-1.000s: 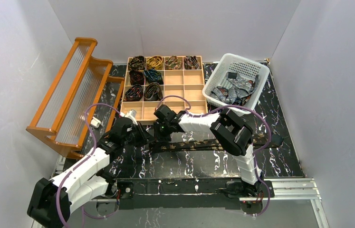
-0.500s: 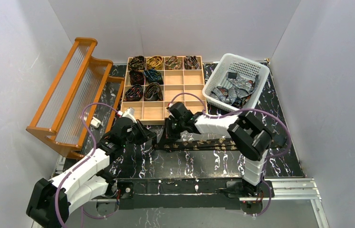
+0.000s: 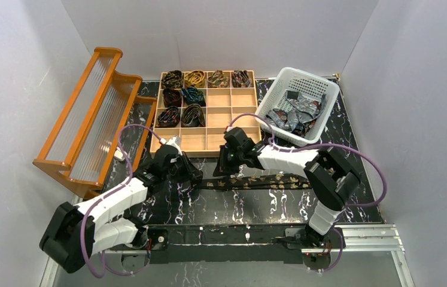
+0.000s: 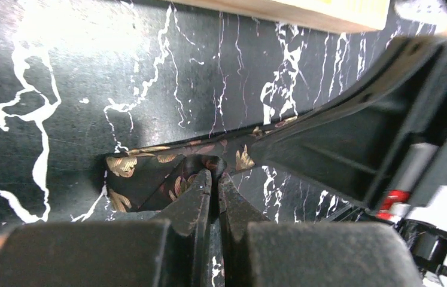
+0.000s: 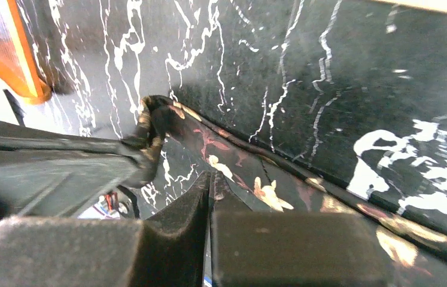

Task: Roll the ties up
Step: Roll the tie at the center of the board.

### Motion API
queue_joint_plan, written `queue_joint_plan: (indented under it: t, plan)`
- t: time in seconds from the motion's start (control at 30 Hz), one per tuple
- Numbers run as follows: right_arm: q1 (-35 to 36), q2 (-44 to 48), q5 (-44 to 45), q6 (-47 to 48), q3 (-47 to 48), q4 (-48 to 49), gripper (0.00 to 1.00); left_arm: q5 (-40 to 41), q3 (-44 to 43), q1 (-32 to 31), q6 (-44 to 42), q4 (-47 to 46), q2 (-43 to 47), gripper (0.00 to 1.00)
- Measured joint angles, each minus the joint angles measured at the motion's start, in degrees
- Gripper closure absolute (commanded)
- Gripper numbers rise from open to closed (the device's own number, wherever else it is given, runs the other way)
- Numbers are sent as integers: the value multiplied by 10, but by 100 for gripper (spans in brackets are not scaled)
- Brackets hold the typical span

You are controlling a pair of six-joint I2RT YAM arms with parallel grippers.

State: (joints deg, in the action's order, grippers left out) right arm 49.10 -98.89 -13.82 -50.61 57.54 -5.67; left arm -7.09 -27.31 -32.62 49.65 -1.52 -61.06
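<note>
A dark brown tie with a gold leaf pattern lies stretched left to right on the black marble table. My left gripper is shut on the tie's folded left end; in the left wrist view the fingertips pinch a raised fold of the tie. My right gripper sits just to the right of it, shut, its tips holding nothing, just above the tie. Several rolled ties fill the back-left cells of a wooden box.
The wooden compartment box stands just behind both grippers. A white basket holding grey-silver ties is at the back right. An orange rack stands on the left. The right gripper's body crowds the left wrist view.
Both grippers have shifted to the right along the table, the right one further, and the tie's left end has moved right with them.
</note>
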Motion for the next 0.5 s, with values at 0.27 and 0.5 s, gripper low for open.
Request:
queue_joint_plan:
  t: [0.27, 0.5]
  plan:
    - [-24, 88, 66, 17, -4, -32, 80, 11, -17, -48, -9, -28, -97, 99]
    - [-43, 112, 77, 28, -28, -42, 73, 32, -37, -79, -8, -42, -150, 71]
